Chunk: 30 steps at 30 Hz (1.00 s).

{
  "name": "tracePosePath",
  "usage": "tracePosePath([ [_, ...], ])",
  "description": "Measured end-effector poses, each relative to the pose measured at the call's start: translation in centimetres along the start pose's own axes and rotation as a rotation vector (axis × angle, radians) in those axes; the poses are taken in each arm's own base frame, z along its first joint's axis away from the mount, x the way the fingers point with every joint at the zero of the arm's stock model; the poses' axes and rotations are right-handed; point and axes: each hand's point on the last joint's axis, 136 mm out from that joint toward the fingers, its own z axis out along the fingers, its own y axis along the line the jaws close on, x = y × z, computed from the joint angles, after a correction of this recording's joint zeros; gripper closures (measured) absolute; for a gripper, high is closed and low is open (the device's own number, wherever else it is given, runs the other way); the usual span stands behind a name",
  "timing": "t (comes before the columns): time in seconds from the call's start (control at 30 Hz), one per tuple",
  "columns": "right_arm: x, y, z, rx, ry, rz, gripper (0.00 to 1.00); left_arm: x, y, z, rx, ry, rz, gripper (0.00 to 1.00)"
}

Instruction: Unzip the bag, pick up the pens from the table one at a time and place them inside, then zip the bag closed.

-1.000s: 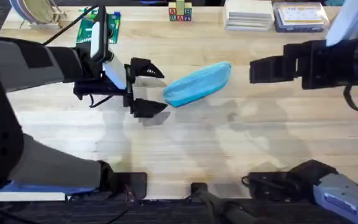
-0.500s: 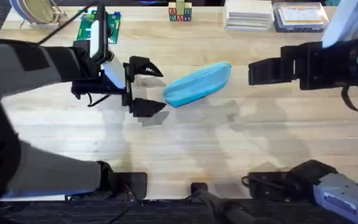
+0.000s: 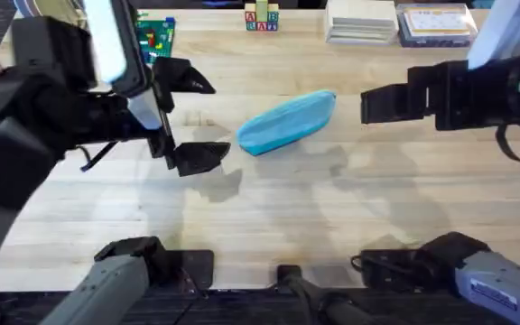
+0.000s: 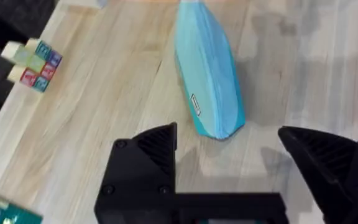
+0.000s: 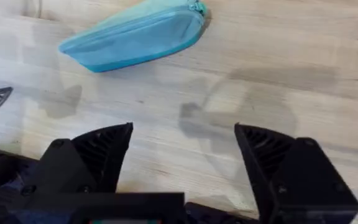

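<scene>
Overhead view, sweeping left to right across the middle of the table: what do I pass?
left gripper, open → bag, lying closed on the table → right gripper

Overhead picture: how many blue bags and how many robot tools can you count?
Bag: 1, the bag
Tools: 2, the left tool and the right tool, both open
Total: 3
</scene>
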Motion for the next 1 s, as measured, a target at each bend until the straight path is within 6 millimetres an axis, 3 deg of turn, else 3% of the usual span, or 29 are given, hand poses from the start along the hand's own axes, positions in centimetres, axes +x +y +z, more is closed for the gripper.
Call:
tracePosePath([
  [0.07,0.0,0.0,0.0,0.000,0.000,0.000,0.005,-0.9,0.1,-1.7,-0.107,0.036,-0.121,0.006],
  [0.27,0.0,0.0,0.0,0.000,0.000,0.000,0.006,-1.5,0.4,-3.9,-0.267,0.052,-0.381,0.005],
  [0.53,0.3,-0.1,0.0,0.004,0.013,0.000,0.006,-1.2,0.4,-5.3,-0.387,0.036,-0.665,0.006],
  [1.0,1.0,0.9,-0.1,-0.059,0.045,-0.026,0.005,-0.6,0.5,-5.5,-0.413,0.042,-0.779,0.006],
])
